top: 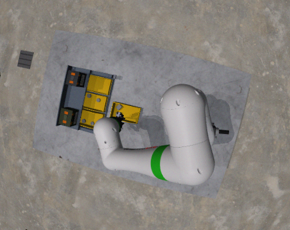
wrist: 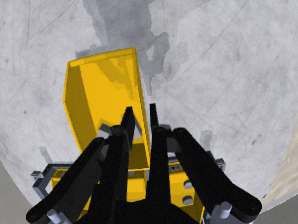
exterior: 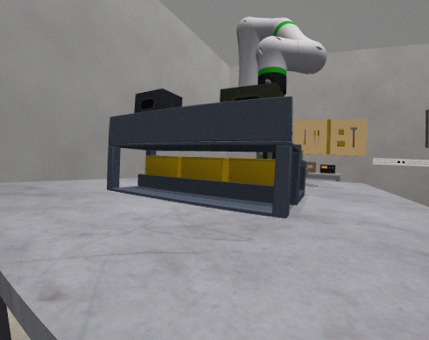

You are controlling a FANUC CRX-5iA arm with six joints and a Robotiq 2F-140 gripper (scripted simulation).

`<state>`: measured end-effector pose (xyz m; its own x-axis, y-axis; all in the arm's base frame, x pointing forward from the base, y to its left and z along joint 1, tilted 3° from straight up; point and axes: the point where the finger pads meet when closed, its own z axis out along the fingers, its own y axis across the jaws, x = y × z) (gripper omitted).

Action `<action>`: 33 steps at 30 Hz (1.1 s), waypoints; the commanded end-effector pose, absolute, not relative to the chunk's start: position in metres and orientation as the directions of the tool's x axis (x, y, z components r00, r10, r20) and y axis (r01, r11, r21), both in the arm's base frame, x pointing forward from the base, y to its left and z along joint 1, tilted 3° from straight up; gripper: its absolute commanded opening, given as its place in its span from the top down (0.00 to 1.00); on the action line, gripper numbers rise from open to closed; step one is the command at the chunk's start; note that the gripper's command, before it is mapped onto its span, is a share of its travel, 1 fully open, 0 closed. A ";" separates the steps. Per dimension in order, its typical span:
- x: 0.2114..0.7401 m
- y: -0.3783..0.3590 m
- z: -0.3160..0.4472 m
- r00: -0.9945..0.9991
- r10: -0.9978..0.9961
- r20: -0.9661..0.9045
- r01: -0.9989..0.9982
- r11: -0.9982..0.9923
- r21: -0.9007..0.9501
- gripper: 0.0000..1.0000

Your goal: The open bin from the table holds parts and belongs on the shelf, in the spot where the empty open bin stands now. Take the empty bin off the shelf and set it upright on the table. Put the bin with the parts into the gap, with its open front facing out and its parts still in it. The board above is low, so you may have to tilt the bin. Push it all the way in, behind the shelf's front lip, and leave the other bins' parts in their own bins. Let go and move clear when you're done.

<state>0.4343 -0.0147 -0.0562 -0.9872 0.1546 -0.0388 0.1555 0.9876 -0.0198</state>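
Observation:
The bin with the parts [top: 131, 113] [wrist: 107, 90] stands upright on the table in front of the shelf. A grey part [top: 119, 106] lies near its shelf-side end; the fingers partly hide the inside. The empty bin [top: 99, 84] [exterior: 162, 166] is on the shelf, at the end of a row of yellow bins. My gripper [wrist: 142, 114] is open with a narrow gap. It points down over the table bin's side wall, one finger on each side of the wall's line. Finger depth against the rim cannot be told.
The shelf [top: 74, 98] [exterior: 199, 129] carries a dark box [top: 76, 79] [exterior: 159, 102] and a green box [top: 68, 117] [exterior: 251, 93] on its upper board. The middle bin [top: 94, 101] and the bin beside it [top: 88, 117] hold round grey parts. The arm reaches over the shelf's near corner.

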 end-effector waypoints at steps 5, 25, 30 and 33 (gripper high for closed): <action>0.435 -0.015 -0.050 -0.987 0.154 -0.040 0.155 0.988 -0.020 0.76; 0.434 -0.014 -0.022 -0.987 0.154 -0.040 0.155 0.988 -0.020 0.76; 0.433 -0.014 -0.012 -0.987 0.154 -0.040 0.155 0.988 -0.020 0.76; 0.433 -0.013 -0.008 -0.987 0.154 -0.040 0.155 0.988 -0.020 0.76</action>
